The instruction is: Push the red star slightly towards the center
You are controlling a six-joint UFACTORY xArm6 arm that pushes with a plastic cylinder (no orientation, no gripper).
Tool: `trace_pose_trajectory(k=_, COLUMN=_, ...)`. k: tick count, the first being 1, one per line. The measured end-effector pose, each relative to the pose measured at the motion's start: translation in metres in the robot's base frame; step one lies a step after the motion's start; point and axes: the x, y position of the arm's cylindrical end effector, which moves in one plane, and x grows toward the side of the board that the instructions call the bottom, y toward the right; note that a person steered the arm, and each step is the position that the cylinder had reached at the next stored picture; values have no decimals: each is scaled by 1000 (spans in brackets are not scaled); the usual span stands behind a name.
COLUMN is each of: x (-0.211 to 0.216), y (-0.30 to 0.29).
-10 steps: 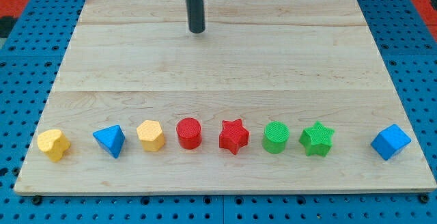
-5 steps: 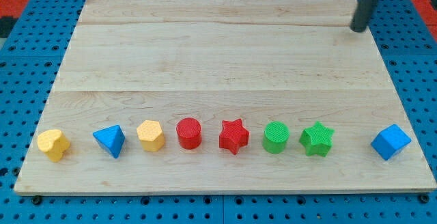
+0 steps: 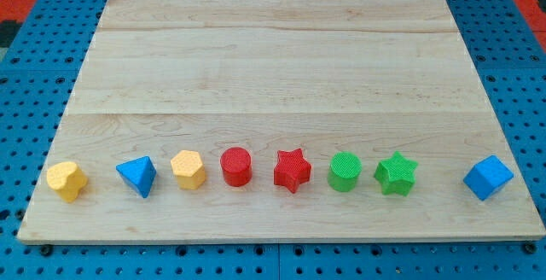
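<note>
**Red star sits in the row, rod tip nowhere to be seen**

The red star (image 3: 292, 170) lies flat on the wooden board (image 3: 273, 67), near the view's bottom edge and a bit right of the board's middle, left to right. It's one of eight blocks lined up in a single row along that bottom strip.

Closest neighbours: the red cylinder (image 3: 236, 166) just beside it on the view's left, and the green cylinder (image 3: 345, 172) just beside it on the view's right. Small gaps on both sides, nothing touching the star as far as I can see.

Further out on the left: a yellow block (image 3: 188, 169) w/ several flat faces (looks like a hexagon or similar, can't be sure), then a blue triangle-ish block (image 3: 137, 176), then a yellow heart-like block (image 3: 66, 180) near the board's bottom-left corner. Further out on the right: a green star (image 3: 396, 174) near the green cylinder, then, well apart, a blue cube (image 3: 488, 177) tilted on a corner, close to the board's right edge.

Toward the view's top from the star it's plain wood; the blocks sit only beside it, left and right.

My tip doesn't show anywhere in the view, so its place relative to the blocks can't be told. No hand or gripper state to give either: can't tell.

Board rests on a blue pegboard table (image 3: 34, 254).
</note>
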Motion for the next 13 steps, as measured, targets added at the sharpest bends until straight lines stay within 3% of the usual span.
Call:
trace_pose_trajectory(k=1, x=27, y=-46)
trace_pose_trajectory(k=2, x=18, y=-151)
trace_pose_trajectory(k=3, x=18, y=-207)
trace_pose_trajectory(k=5, x=-39, y=-295)
trace_pose_trajectory(k=8, x=-13, y=-323)
trace_pose_trajectory(k=11, x=-97, y=-329)
trace_pose_trajectory(k=13, x=-18, y=-329)
